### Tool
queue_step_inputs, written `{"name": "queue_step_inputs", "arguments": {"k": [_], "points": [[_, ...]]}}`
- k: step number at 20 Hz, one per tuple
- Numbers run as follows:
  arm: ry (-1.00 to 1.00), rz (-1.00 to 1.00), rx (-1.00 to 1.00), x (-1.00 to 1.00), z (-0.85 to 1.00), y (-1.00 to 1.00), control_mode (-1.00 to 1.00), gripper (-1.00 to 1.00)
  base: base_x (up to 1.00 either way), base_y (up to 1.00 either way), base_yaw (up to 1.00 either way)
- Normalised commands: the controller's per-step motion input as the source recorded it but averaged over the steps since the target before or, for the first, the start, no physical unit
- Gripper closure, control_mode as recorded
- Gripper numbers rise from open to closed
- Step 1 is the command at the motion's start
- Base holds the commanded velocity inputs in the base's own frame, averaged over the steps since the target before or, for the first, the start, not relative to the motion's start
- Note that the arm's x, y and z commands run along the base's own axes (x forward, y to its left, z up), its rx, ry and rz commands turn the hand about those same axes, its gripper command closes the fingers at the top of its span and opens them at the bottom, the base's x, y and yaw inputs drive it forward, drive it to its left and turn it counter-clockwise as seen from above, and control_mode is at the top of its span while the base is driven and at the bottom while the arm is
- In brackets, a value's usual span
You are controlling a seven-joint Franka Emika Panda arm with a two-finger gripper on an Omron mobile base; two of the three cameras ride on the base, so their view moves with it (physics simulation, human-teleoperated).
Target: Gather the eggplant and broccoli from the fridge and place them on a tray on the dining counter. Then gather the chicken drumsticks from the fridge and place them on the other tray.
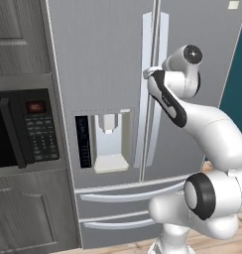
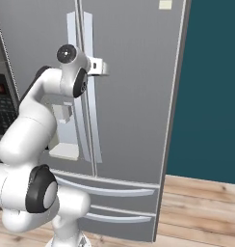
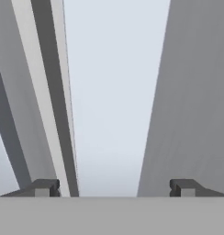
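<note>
We are at the opening step: our gripper, fingers spread wide, straddles the right door handle at twelve o'clock. The fridge is closed, hiding the vegetables. Next we should clamp and pull.

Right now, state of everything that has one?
Fridge doors: both shut.
Right door handle: between the tool's open fingers, not gripped.
Left door handle: untouched.
Freezer drawers: both shut.
Tool: open, fingers either side of the right door handle.
Microwave: door shut, display lit.
</note>
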Motion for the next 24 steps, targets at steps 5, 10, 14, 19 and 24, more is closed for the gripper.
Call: {"name": "queue_step_inputs", "arguments": {"k": [5,10,14,19,24], "points": [[0.00,0.03,0.03,0.56,-0.03,0.22,-1.00,-1.00,0.00,0.00,0.00],[0.00,0.07,0.03,0.41,-0.06,0.37,-1.00,-1.00,0.00,0.00,0.00],[0.00,0.04,0.00,0.57,-0.04,0.36,-1.00,1.00,0.00,0.00,0.00],[0.03,0.03,0.00,0.52,-0.01,0.25,-1.00,1.00,0.00,0.00,0.00],[0.11,0.03,0.00,0.13,0.05,0.14,-1.00,1.00,0.00,0.00,0.00]]}}
